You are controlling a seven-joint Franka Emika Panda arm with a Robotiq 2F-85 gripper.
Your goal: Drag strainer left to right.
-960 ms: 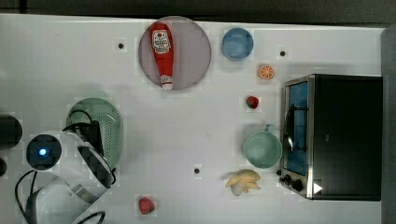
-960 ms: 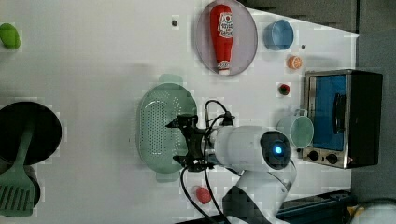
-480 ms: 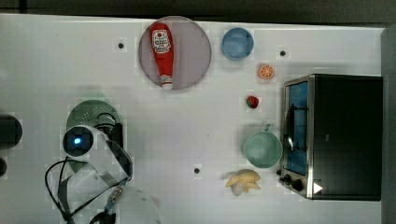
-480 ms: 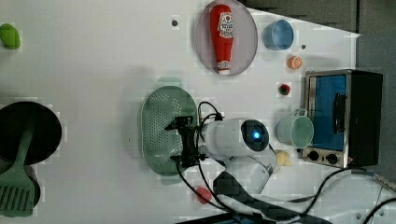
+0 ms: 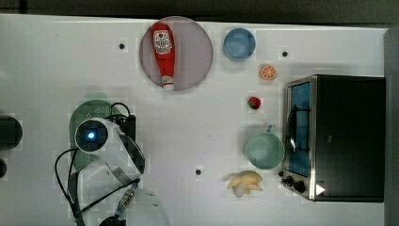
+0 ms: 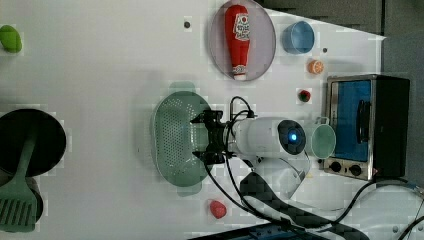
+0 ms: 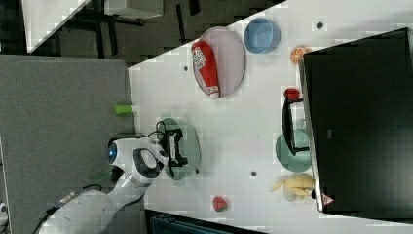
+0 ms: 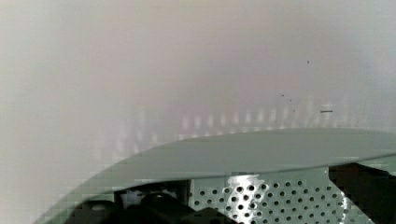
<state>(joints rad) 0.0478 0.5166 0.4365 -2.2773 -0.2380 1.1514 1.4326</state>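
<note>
the strainer (image 6: pixel 175 137) is judged light, stiff plastic, likely to slide easily on the smooth white table (image 6: pixel 100 65) and to tip if pushed high, so contact is best made low on the inside of the rim or wall nearest the direction of travel, hooked rather than pinched. it is seen as a pale mint-green oval bowl dotted with small holes, a small tab on the rim, holes clear in the wrist view (image 8: pixel 280 196). it is placed at the top view's left side (image 5: pixel 94 108), well apart from the toaster oven (image 5: pixel 334 136) and teal cup (image 5: pixel 265 150). the gripper (image 6: pixel 207 137) is lowered into the bowl, fingers spread wide, nothing grasped.
</note>
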